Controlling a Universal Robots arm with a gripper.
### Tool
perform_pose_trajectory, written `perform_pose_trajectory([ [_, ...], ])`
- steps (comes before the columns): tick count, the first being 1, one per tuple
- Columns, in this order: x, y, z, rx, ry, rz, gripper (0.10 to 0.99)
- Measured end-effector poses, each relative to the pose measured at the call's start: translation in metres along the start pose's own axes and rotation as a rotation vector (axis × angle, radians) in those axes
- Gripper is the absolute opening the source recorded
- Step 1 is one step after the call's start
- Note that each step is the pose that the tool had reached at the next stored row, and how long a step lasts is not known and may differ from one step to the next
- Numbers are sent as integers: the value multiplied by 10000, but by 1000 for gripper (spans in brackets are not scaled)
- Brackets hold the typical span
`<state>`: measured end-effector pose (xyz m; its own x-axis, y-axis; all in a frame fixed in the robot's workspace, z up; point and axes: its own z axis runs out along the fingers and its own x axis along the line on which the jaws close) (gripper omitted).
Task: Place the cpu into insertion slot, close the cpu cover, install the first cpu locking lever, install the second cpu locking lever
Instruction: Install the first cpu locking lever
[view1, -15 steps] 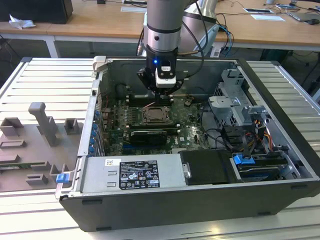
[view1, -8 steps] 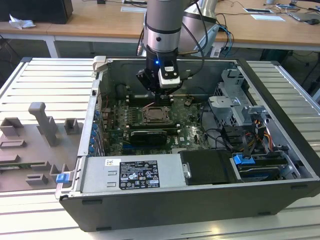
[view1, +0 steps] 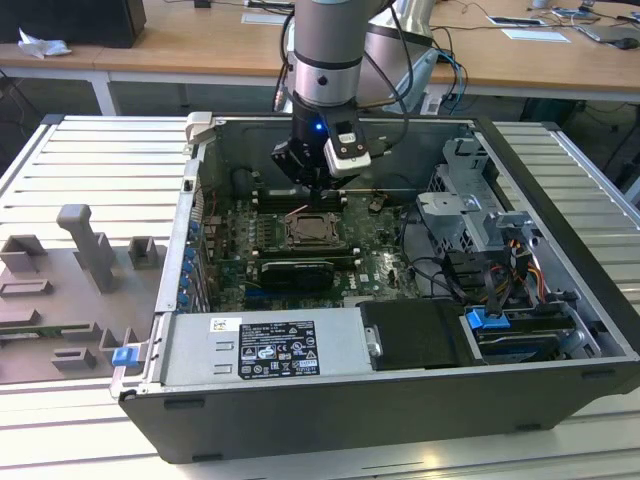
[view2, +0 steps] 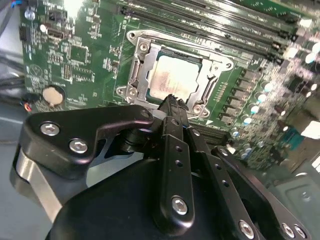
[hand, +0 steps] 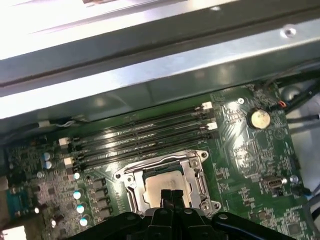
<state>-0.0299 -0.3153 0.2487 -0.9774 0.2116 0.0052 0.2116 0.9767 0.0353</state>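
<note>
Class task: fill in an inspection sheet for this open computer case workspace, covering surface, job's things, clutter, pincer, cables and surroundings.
Surface: pale slatted metal table, carrying the open dark grey computer case.
Job's things: pale silver square cpu sits within the thin silvery metal cpu cover, lying flat on the green motherboard.
Clutter: grey moulded fixture blocks at the exterior view's left.
Pincer: black pincer, fingers together, tip by the cover's edge; contact unclear.
Cables: coloured wire bundle inside the case.
Surroundings: wooden desks behind.
</note>
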Motion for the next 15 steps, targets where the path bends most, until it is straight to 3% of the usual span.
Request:
perform_pose_trajectory([
  [6,0,0,7,7,46,-1304,106],
  [11,0,0,7,9,60,-1696,106],
  [15,0,-1,14,13,90,-2555,106],
])
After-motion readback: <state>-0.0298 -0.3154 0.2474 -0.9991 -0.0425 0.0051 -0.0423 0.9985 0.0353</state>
